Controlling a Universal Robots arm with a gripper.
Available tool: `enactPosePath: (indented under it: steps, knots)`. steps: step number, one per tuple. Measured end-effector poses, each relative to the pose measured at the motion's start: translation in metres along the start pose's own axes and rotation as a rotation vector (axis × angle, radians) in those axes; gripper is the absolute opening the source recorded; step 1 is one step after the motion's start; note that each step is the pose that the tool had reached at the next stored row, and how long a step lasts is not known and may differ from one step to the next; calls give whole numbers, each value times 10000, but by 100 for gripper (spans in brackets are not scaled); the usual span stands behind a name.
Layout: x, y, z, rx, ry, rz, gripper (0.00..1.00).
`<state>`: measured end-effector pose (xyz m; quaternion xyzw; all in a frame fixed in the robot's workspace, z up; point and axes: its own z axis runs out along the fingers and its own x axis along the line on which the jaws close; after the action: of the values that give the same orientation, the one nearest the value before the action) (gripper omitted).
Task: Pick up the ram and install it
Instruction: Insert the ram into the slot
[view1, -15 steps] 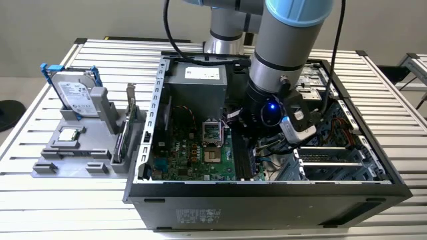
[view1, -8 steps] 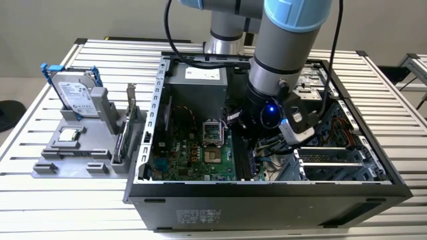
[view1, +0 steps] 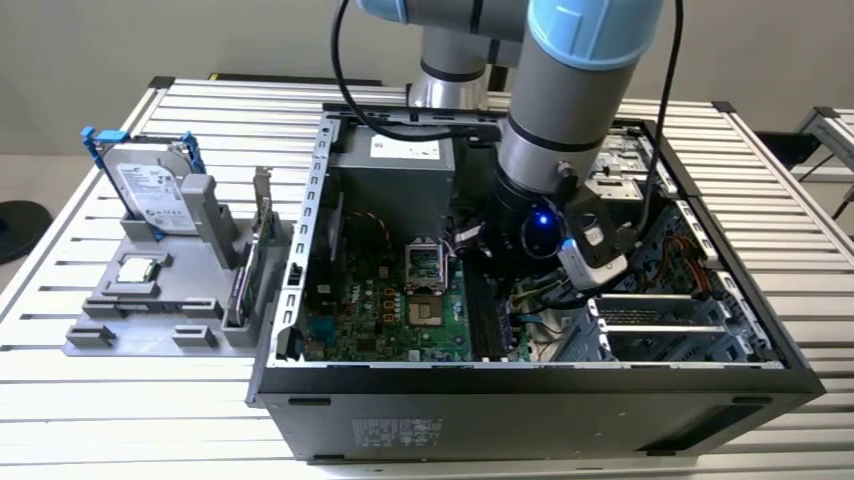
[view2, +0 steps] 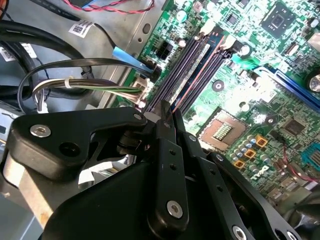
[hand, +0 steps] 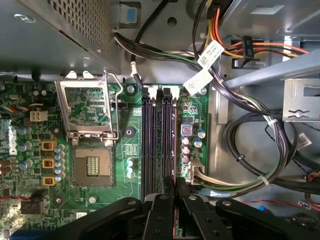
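Open computer case (view1: 534, 420) is lying on its side on the slatted table (view1: 107, 420), and the arm (view1: 567, 110) is reaching down into it. On the exterior view taken as a dial, a grey parts tray (view1: 140, 320) is sitting at 9 o'clock of the case. The arm is hanging over the green main board (view1: 387, 310), at about 3 o'clock of the empty processor socket (view1: 422, 268). In the first wrist view the gripper (hand: 174, 192) is lining up with the bank of memory slots (hand: 159, 140). Its fingers are pinching together on a thin dark edge, which I am taking to be the ram (hand: 174, 186), seen end-on just above the slots. Judging it light, stiff and brittle. Best gripped by the flat faces near mid-length, keeping clear of the contact edge.
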<state>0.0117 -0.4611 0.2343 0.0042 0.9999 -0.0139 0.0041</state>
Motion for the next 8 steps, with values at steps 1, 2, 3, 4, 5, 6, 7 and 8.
enactPosePath:
  steps: [1, 2, 3, 4, 5, 6, 7, 8]
  knots:
    - [-5, 2, 6, -1, 0, -6, 0]
    - [-11, 5, 13, -2, -1, -12, 0]
    - [-16, 8, 18, -1, 0, -19, 0]
    - [-20, 12, 24, 0, 0, -25, 0]
    - [-21, 15, 28, -1, 0, -29, 0]
    - [-21, 18, 32, -4, -1, -31, 0]
    - [-21, 21, 38, -7, -1, -33, 0]
    - [-21, 25, 43, -9, -1, -34, 0]
